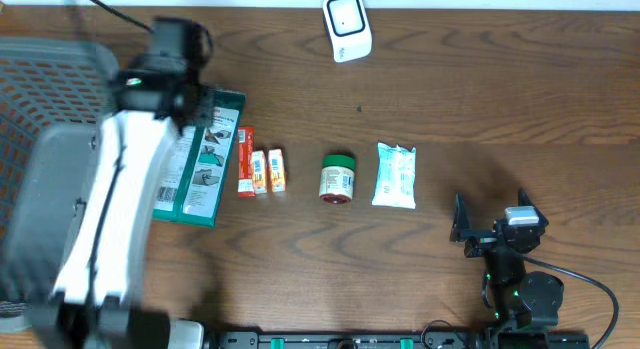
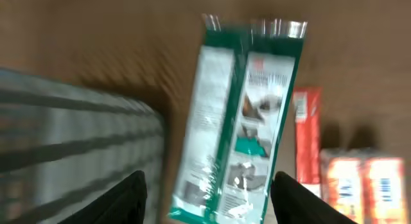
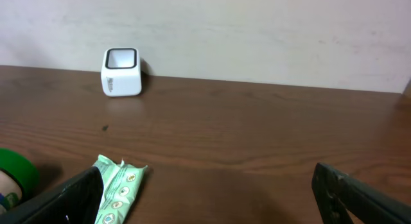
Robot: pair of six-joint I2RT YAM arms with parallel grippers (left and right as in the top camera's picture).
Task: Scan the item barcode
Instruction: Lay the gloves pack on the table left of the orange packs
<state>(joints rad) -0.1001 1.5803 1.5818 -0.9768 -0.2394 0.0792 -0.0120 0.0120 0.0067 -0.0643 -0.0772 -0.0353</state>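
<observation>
Where the left arm reaches: over the left part of the table (image 1: 450,99), next to the grey basket (image 1: 40,89); its wrist view is blurred.
Left pincer (image 2: 209,180): jaws stand well apart with nothing clamped between them; in the wrist view the two dark fingers frame the near end of the green packet (image 2: 237,121).
Green packet: lies flat on the table just right of the basket, slightly tilted, with its clear crimped seal at the far end; from overhead the arm covers its left edge.
Scanner (image 1: 345,27): white with a dark window, standing at the far edge of the table, well apart from the packet.
Right pincer (image 3: 205,172): spread wide and empty, low over the front right of the table, pointing toward the far edge where the scanner stands.
Red stick pack (image 1: 246,161): just right of the green packet; I cannot tell whether they touch.
Orange boxes (image 1: 268,172): two small ones side by side, right against the red stick pack.
Jar (image 1: 338,177): small, with a green lid, near the middle of the row.
Pouch (image 1: 395,176): pale green and white, just right of the jar, and the item nearest the right pincer.
</observation>
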